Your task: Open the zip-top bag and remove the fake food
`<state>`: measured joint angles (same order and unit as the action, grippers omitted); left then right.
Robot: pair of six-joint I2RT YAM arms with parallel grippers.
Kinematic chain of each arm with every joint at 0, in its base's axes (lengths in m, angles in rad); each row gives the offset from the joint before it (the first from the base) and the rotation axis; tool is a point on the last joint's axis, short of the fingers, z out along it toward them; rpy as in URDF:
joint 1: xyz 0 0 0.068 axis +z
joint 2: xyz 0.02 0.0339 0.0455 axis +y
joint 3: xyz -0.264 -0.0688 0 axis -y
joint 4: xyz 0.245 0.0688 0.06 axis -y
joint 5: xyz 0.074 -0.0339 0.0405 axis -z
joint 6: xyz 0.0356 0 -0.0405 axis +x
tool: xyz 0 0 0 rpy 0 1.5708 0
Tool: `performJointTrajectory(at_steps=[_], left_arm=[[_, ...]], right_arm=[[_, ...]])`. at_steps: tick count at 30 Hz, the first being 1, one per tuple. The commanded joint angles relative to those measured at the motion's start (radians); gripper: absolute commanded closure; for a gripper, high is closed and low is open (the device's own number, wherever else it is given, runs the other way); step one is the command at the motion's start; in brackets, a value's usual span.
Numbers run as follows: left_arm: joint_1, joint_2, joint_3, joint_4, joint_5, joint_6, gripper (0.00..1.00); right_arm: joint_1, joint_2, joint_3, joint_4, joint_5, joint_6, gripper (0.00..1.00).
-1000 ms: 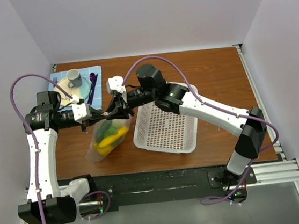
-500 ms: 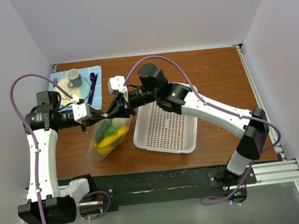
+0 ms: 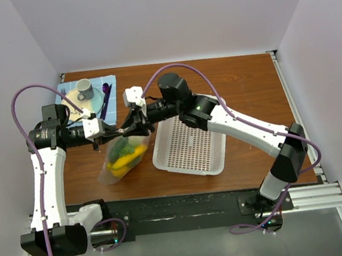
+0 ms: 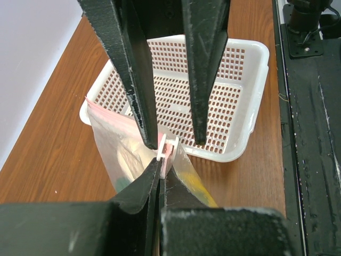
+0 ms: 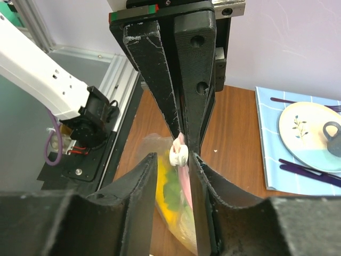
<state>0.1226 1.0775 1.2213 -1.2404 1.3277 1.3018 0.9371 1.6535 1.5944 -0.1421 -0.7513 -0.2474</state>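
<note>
Zip-top bag (image 3: 120, 166) sits on the table (image 3: 240, 83), just left of the white mesh basket (image 3: 188, 146), top edge raised between the two arms.

Fake food (image 3: 125, 157) is inside the bag. Yellow and green pieces show through the plastic; individual items cannot be told apart.

Left gripper (image 4: 158, 169): clenched on the bag's pinkish zipper strip (image 5: 186, 184). Both wrist views show its fingers pressed together on the plastic.

Right gripper (image 5: 173, 156): jaws apart, straddling the strip from the opposite side. The white slider (image 4: 168, 149) lies between its fingertips, close to one finger (image 4: 143, 85). Contact with either pad cannot be told.

The two grippers meet nose to nose above the bag's mouth. The bag's mouth appears closed at the point where it is held.

Far-left corner of the table: blue placemat (image 3: 109, 81) carrying a plate (image 3: 92, 104), a grey mug (image 3: 84, 86) and a purple utensil (image 3: 106, 101), well apart from the bag.
</note>
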Motion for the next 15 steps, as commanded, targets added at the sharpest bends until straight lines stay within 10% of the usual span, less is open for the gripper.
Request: performJointTrajectory(at_steps=[1,11,15], left_arm=[[-0.003,-0.021,0.043,-0.004,0.048,0.014,1.0],[-0.003,-0.03,0.024,-0.041,0.073,0.028,1.0],[-0.006,-0.031,0.036,-0.031,0.065,0.016,0.47]], right_arm=[[0.006,-0.009,0.022,0.03,0.009,0.011,0.71],[0.003,0.005,0.004,0.061,0.032,0.019,0.95],[-0.001,0.012,0.006,0.07,0.036,0.02,0.97]])
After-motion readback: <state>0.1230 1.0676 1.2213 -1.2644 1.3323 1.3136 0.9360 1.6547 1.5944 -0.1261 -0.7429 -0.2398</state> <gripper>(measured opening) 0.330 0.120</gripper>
